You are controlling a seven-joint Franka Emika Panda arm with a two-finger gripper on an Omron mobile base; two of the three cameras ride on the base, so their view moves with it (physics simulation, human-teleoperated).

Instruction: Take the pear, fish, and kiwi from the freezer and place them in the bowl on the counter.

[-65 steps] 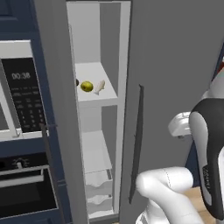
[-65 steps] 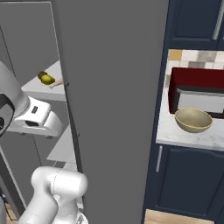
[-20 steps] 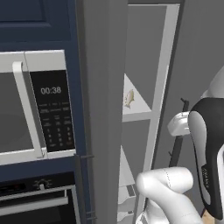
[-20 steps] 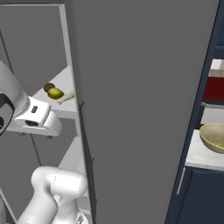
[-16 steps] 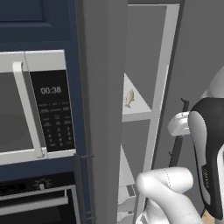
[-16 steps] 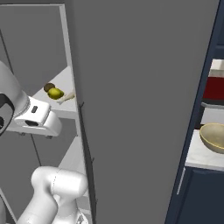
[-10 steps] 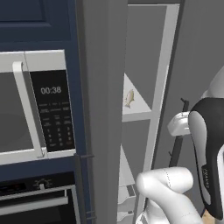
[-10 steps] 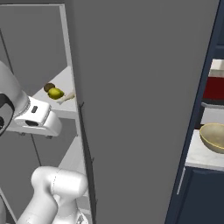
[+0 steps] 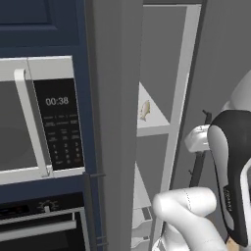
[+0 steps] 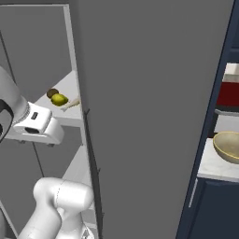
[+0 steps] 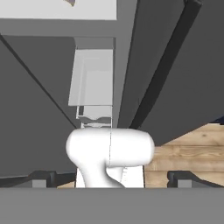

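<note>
gripper (image 11: 109, 177) wide open, empty. pear (image 10: 59, 99) at freezer shelf (image 10: 70, 93) front edge: light, firm, likely slick; grip across its middle.

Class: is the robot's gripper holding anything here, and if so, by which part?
Nothing is held. The gripper has its jaws wide apart with nothing between them.

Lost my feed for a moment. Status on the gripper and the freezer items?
Gripper open, empty, in front of the shelf. Pear, kiwi, fish on freezer shelf; bowl on counter. Open freezer door stands between.
</note>
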